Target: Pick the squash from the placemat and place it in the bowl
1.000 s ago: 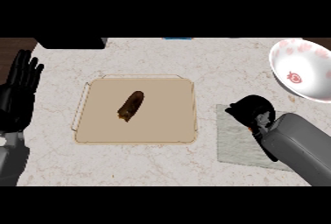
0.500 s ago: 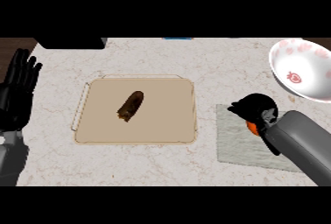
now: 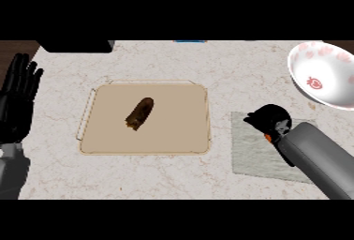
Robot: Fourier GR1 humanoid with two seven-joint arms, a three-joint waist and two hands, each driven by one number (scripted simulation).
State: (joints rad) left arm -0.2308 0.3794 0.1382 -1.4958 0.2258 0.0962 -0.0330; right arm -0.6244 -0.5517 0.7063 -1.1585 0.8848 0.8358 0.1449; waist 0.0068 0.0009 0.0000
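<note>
Fingers of the right hand (image 3: 268, 118) curl around the orange squash (image 3: 268, 137) above the grey placemat (image 3: 257, 154).

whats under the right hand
The right hand is curled over the grey placemat. A bit of orange shows below the fingers, but whether that is the squash is hidden by the hand.

Right hand (image 3: 268, 120) is curled over the grey placemat (image 3: 257, 157), with a bit of orange squash (image 3: 268, 138) peeking out under it. White bowl (image 3: 325, 75) sits up at the right edge, and the left hand (image 3: 17, 101) rests open at the left.
</note>
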